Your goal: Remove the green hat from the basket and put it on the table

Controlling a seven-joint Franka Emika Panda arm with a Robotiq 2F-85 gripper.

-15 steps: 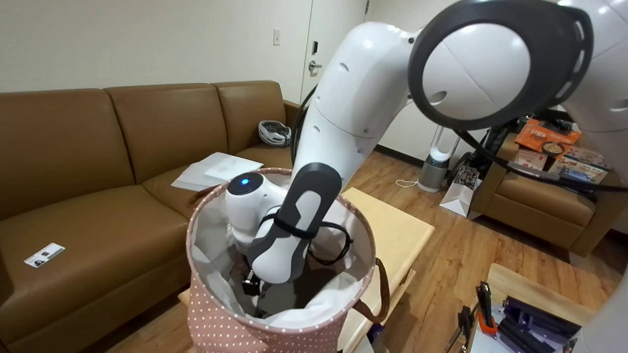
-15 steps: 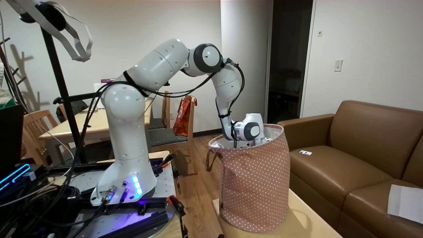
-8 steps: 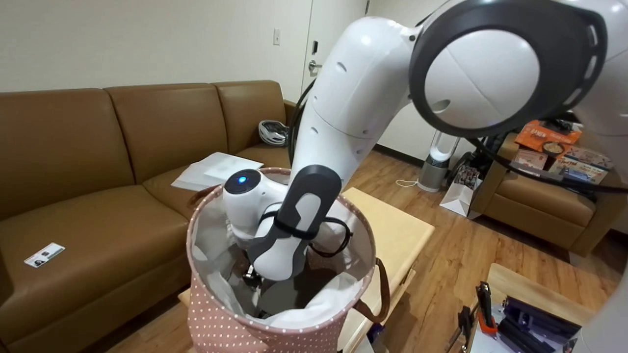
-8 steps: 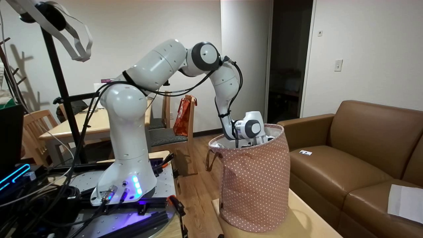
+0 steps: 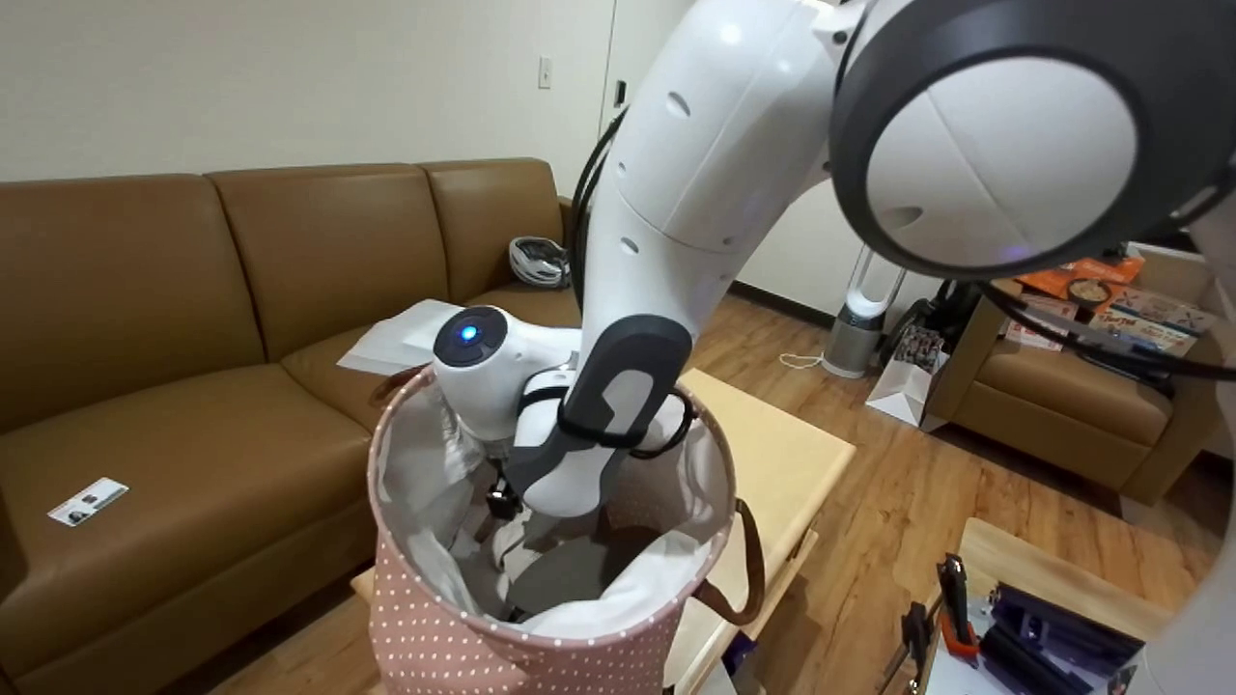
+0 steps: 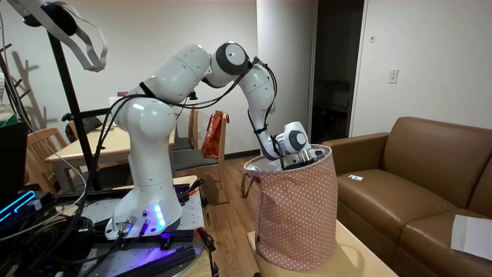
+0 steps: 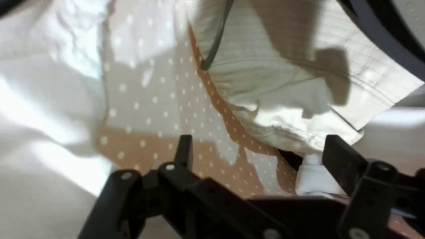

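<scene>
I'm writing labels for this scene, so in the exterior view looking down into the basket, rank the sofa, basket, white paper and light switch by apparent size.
Largest to smallest:
Sofa, cropped at left
Basket, cropped at bottom
White paper, partly hidden
Light switch

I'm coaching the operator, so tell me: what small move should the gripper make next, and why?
Perhaps shift the open gripper toward what is likely the green hat, dull grey-olive inside the basket, before closing. Its jaws stand apart with nothing gripped, and the wrist view shows a pale cloth item ahead of them.
</scene>
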